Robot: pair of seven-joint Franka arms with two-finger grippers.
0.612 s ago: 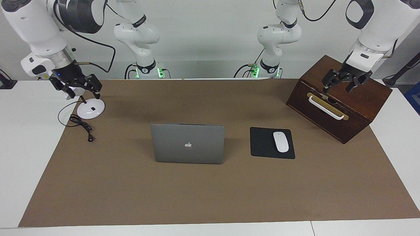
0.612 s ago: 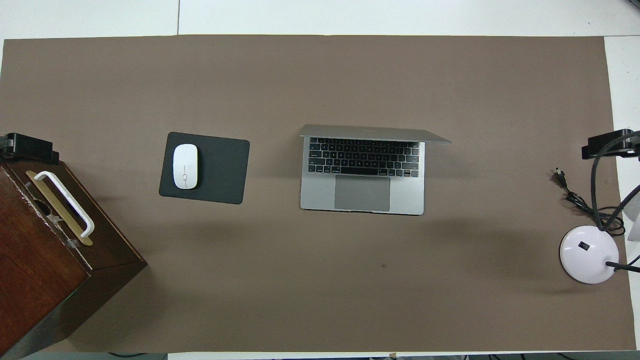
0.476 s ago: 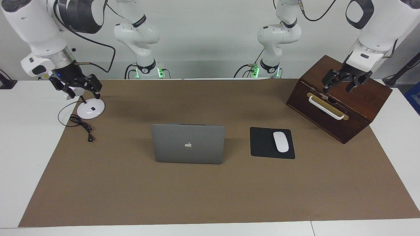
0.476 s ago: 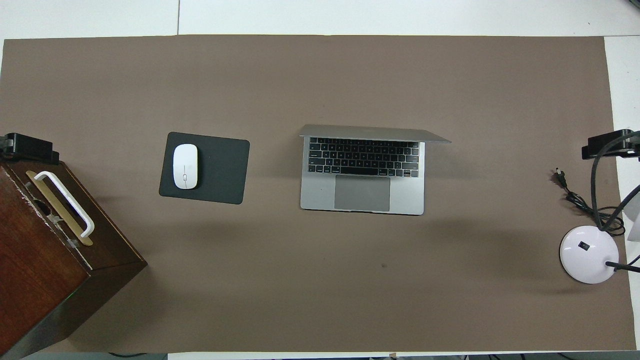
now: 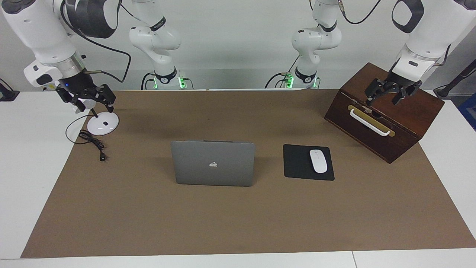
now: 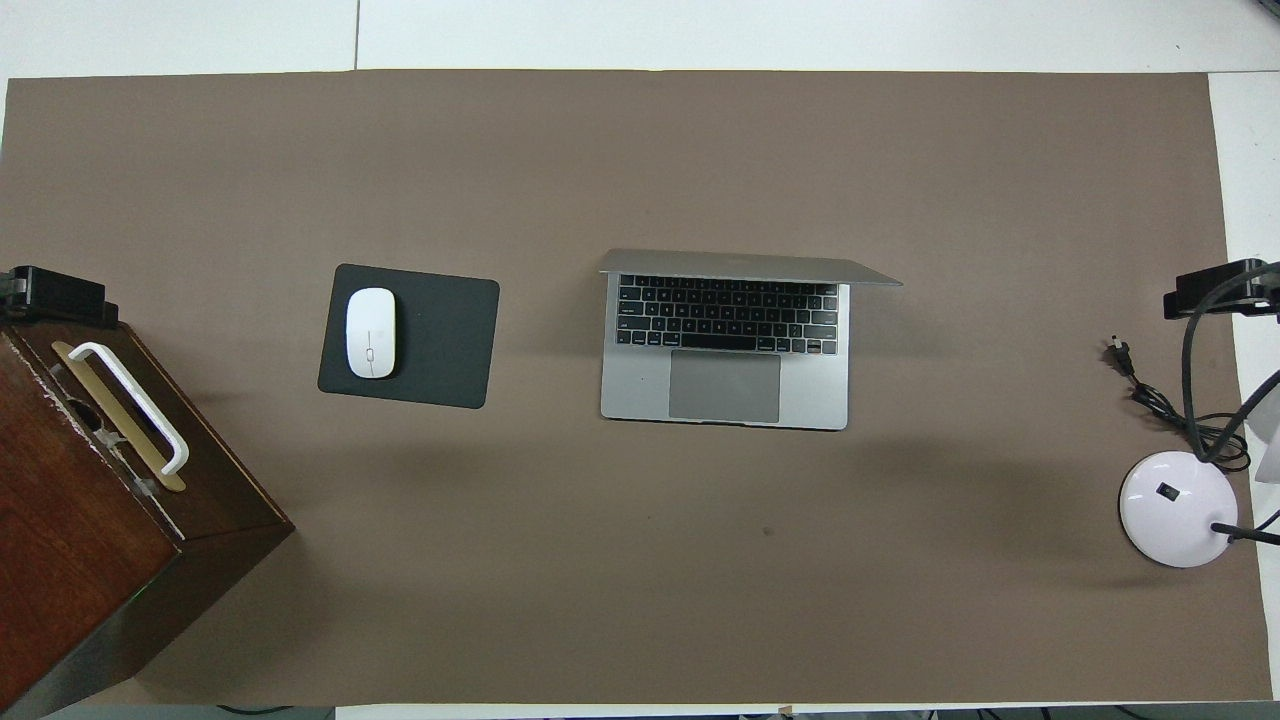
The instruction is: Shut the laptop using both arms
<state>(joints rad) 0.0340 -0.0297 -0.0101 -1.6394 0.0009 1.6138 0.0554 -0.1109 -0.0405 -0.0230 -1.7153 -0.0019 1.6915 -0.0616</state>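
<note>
The silver-grey laptop [image 5: 213, 163] stands open in the middle of the brown mat, its lid upright with the apple logo facing away from the robots. Its keyboard shows in the overhead view [image 6: 725, 340]. My right gripper [image 5: 95, 105] hangs open and empty over the white lamp base, well away from the laptop. Its tip shows at the overhead view's edge [image 6: 1215, 290]. My left gripper [image 5: 383, 97] hangs open and empty over the wooden box, also well away from the laptop. Its tip shows in the overhead view [image 6: 55, 295].
A black mouse pad [image 5: 297, 163] with a white mouse [image 5: 318, 160] lies beside the laptop toward the left arm's end. A dark wooden box [image 5: 405, 111] with a white handle stands at that end. A white lamp base [image 5: 103, 124] and black cable [image 5: 93, 143] lie at the right arm's end.
</note>
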